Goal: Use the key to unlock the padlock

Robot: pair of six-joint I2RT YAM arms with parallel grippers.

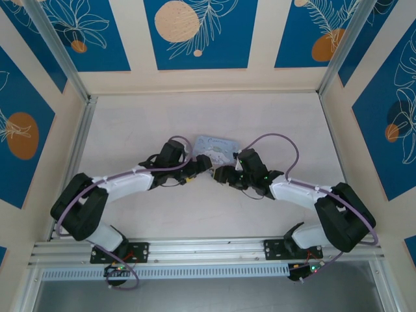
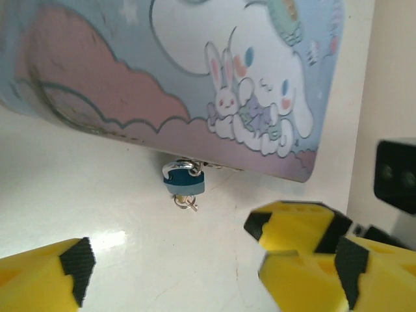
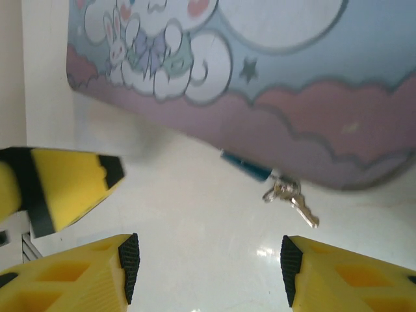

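Because the cartoon-printed tin (image 2: 130, 78) fills the upper part of both wrist views and runs off the frame, I cannot see its far edges. From overhead the two wrists cover its near side, so I cannot pick out the lock there.

In the left wrist view the padlock (image 2: 184, 180) hangs at the tin's front rim. Its blue-grey body is clear, but the top of its shackle is lost against the rim. The key (image 2: 186, 203) is a tiny silvery stub touching the padlock's lower end, and I cannot tell whether it sits in the keyhole. In the right wrist view the padlock is a blurred dark sliver half tucked under the tin, with the key lying on the worktop (image 2: 97, 195) at its end.

The left fingers (image 2: 39, 276) stand wide apart and grip nothing. The padlock and key lie ahead of the gap between them, a little left of its middle, and clear of both tips. The right fingers (image 3: 71, 276) are also parted and empty, with the key ahead of the right-hand one. One yellow finger of the left arm juts in from the left edge of that view.

Bare worktop lies between each pair of fingers and the lock. The two wrists sit nose to nose, while the enclosure walls stand well apart from both arms.
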